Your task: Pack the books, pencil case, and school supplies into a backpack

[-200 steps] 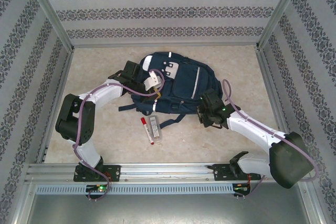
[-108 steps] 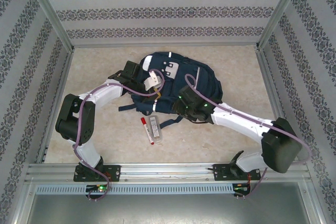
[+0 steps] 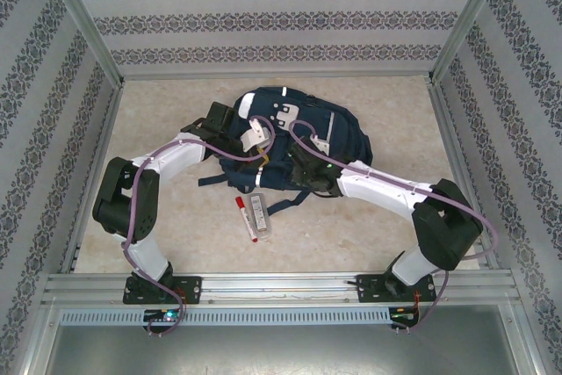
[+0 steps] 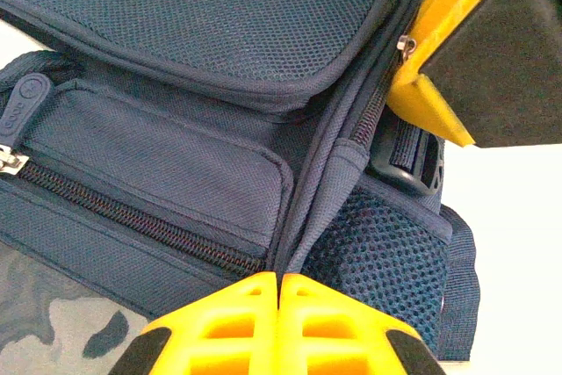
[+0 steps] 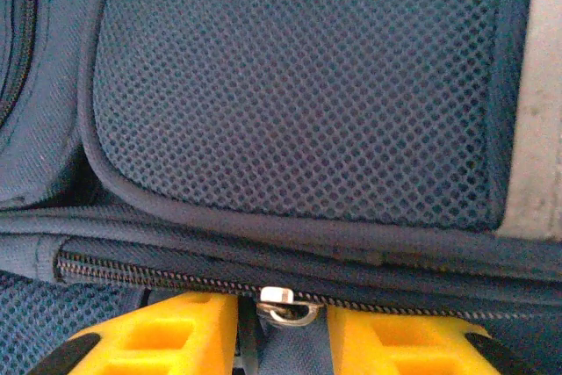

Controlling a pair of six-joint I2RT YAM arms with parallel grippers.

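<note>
The backpack (image 3: 347, 133) lies on the desk (image 3: 202, 234). The left jaws are pressed together on its side seam (image 4: 325, 182). The right jaws stand spread around its zipper pull (image 5: 283, 303). The pencil case (image 3: 259, 214) lies just beside the backpack, apart from both.

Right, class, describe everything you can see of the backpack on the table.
The backpack is large, made of navy fabric with mesh panels, white reflective patches and stripes, dark straps and zipped pockets. It lies flat towards the back of the table, and the zips in view look closed. The left gripper is shut on a fabric seam on the side nearest the left arm. The right gripper straddles a metal zip pull on the near edge; whether it grips is unclear.
</note>
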